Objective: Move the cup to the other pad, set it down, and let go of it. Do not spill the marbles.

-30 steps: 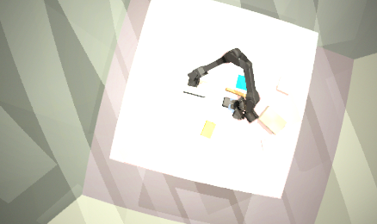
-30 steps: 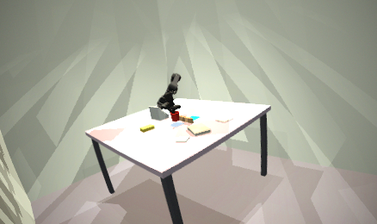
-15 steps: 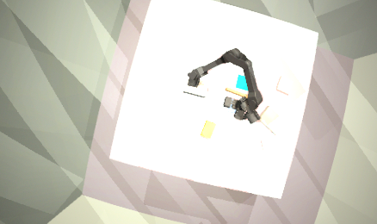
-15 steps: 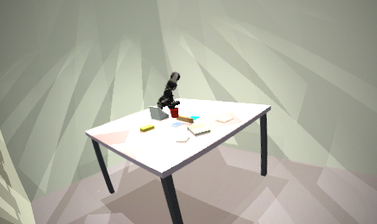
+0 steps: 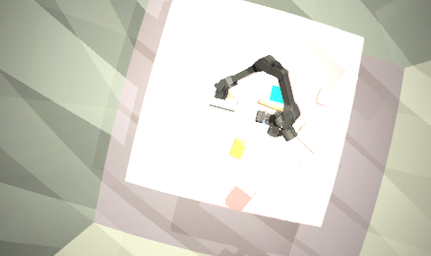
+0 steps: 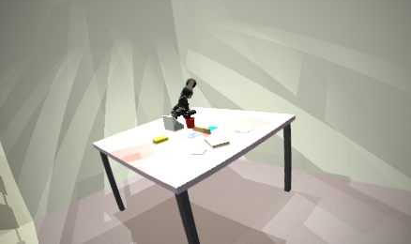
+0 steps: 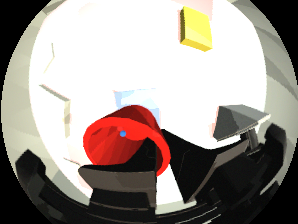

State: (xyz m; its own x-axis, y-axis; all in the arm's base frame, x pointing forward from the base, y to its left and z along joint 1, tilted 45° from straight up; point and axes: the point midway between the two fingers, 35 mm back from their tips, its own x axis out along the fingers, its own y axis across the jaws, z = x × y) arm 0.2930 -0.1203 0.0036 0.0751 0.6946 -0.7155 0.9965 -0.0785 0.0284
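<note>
Dark grey parallel-jaw gripper [image 7: 143, 169] is clamped nearly closed on the wall of the red tapered cup [image 7: 127, 143]. Wrist view: one dark finger [image 7: 120, 179] lies across the cup's lower side, the other finger sits to the cup's right, at about 4 o'clock from it. The cup's mouth faces the camera; one small blue marble [image 7: 123, 133] is visible inside, near the centre of the opening.

Exterior view: the cup [image 6: 190, 122] sits under the gripper [image 6: 188, 114], over the white table top [image 6: 188, 170], at the 12 o'clock end of the clutter. Whether its base touches the surface, I cannot tell.

A pale blue square pad [image 7: 140, 99] shows just past the cup's rim at 12 o'clock in the wrist view. In the top view a brighter cyan square pad [image 5: 277, 94] lies at 12 o'clock from the gripper [image 5: 268, 120], partly hidden by the arm's forearm.

A yellow flat block [image 5: 238, 148] lies at 8 o'clock from the gripper in the top view, well apart; the same block [image 7: 196, 28] is at 1 o'clock in the wrist view. A grey wedge-shaped block [image 6: 172, 122] stands just beside the cup at 9 o'clock in the exterior view.
</note>
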